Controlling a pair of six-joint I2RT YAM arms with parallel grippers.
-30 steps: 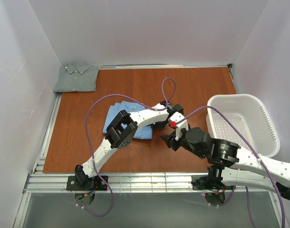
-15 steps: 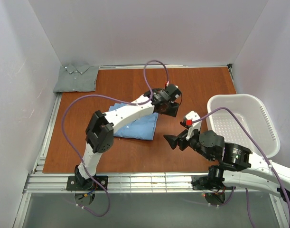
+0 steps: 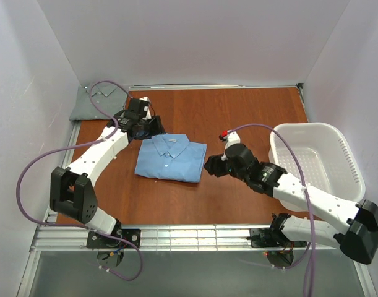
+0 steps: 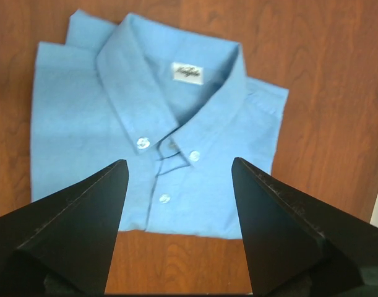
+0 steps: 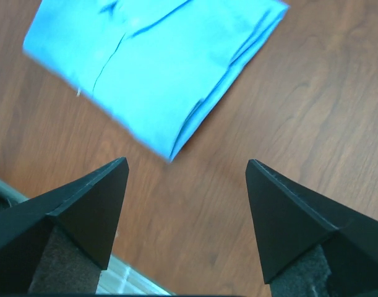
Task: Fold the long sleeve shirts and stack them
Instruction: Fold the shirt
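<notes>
My left gripper (image 4: 177,162) is spread wide and holds nothing. In its wrist camera, both dark fingers (image 4: 83,223) frame the light blue shirt (image 4: 102,117) lying beyond them. That view gives me the clearest detail: the collar turned down, a small white label (image 4: 187,72) inside the neck, and three pale buttons, two on the collar points and one on the placket. The shirt is folded into a neat rectangle on the brown table (image 4: 325,74).

My right gripper (image 5: 186,162) is just as wide open and equally empty. Its camera shows only bare wood between the fingertips. One folded corner of the blue shirt, with its stacked layer edges, sits further out toward the upper left.

Only the overhead camera shows both grippers together. The left one sits at the collar end of the shirt and the right one just off the shirt's right-hand edge. I cannot tell from any view how high either hangs over the cloth.

The overhead camera also shows the grey-green shirt (image 3: 80,110) folded in the far left corner, well apart from the blue one, and the white basket (image 3: 312,167) at the right edge.

The left arm rises from its base, bends at an elbow near the left wall, and reaches back across the table. The right arm's elbow is thrown far out to the right, and its forearm stretches leftward past the near side of the basket.
</notes>
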